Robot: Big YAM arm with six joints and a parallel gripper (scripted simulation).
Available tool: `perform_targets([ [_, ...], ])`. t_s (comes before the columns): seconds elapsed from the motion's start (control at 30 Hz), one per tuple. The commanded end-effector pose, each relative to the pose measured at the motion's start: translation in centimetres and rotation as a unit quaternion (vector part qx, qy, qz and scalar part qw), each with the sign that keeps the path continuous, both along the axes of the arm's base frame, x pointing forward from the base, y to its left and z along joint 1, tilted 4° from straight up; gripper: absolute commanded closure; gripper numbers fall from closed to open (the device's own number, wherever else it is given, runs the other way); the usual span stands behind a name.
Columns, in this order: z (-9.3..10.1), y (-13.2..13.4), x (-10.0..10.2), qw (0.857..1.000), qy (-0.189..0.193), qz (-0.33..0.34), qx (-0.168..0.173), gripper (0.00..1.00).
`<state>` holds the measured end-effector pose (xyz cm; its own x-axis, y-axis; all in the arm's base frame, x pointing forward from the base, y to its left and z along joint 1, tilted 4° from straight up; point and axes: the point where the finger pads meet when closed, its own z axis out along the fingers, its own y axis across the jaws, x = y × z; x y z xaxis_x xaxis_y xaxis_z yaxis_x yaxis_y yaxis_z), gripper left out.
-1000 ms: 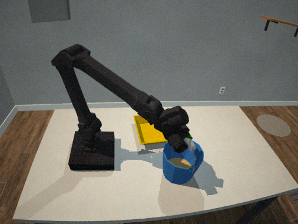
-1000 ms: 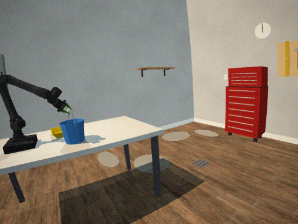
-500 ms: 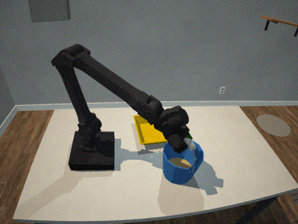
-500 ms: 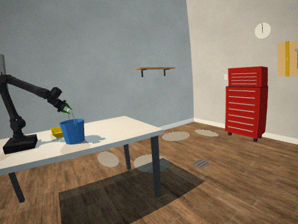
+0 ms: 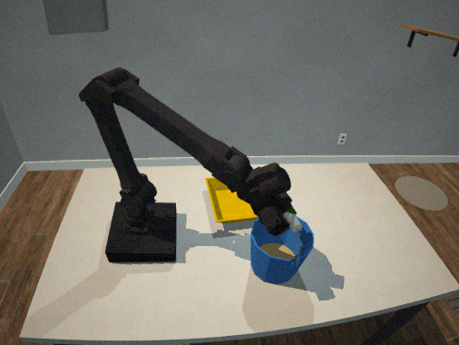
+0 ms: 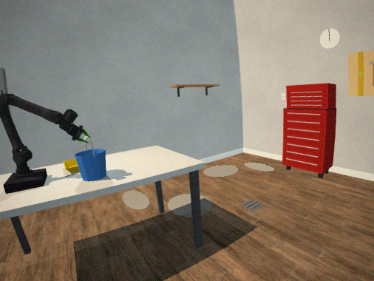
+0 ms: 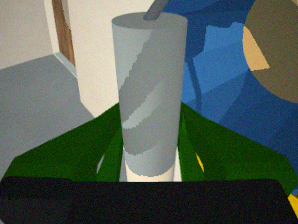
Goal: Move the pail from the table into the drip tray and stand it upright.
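Observation:
The blue pail point(image 5: 281, 251) stands upright on the white table, in front and to the right of the yellow drip tray point(image 5: 229, 203). It also shows in the exterior view point(image 6: 91, 164), with the tray point(image 6: 71, 166) behind it. My gripper point(image 5: 292, 219) with green fingers is above the pail's rim and is shut on the grey grip of the pail's handle point(image 7: 149, 92). The thin wire bail runs from the grip down to the pail point(image 7: 220, 63). The handle stands raised above the pail point(image 6: 89, 142).
The arm's black base point(image 5: 141, 231) sits on the table to the left of the tray. The table's front edge is near the pail. A red tool chest point(image 6: 310, 127) stands far off by the right wall.

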<state>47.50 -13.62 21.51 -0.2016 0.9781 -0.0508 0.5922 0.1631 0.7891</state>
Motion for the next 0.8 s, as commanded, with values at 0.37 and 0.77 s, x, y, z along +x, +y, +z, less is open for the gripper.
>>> perform_targets([
  [0.37,3.5,-0.3,1.1,0.999,-0.04,0.003,-0.012,0.8],
  [0.77,5.3,-0.2,0.9,0.998,-0.063,0.004,-0.009,0.8],
])
